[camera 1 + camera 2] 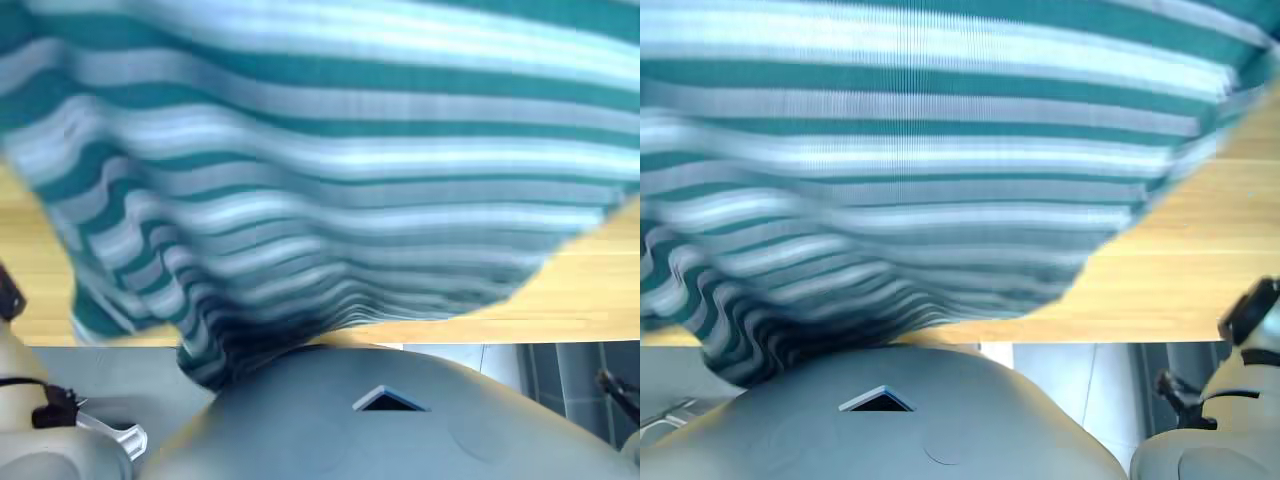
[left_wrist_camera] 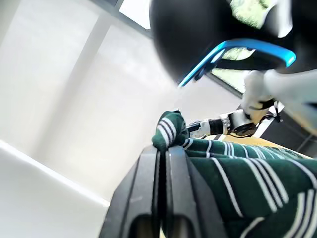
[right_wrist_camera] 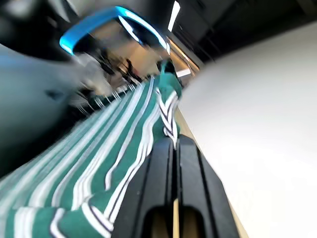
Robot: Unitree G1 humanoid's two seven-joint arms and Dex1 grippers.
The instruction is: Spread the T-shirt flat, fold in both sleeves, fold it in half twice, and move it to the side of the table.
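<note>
The green-and-white striped T-shirt [image 1: 330,170] hangs lifted in front of the head camera, its lower edge drooping toward the near edge of the wooden table [image 1: 590,290]. My left gripper [image 2: 163,151] is shut on a bunched edge of the T-shirt [image 2: 171,130], with striped cloth trailing away from it. My right gripper [image 3: 174,140] is shut on another edge of the T-shirt [image 3: 166,106], and the fabric stretches taut from it toward the other arm. The far arm [image 2: 233,121] appears beyond the cloth in the left wrist view.
Bare wood of the table [image 1: 1200,270] lies at the right and a strip at the left [image 1: 30,280]. Grey floor [image 1: 1070,380] shows below the table's near edge.
</note>
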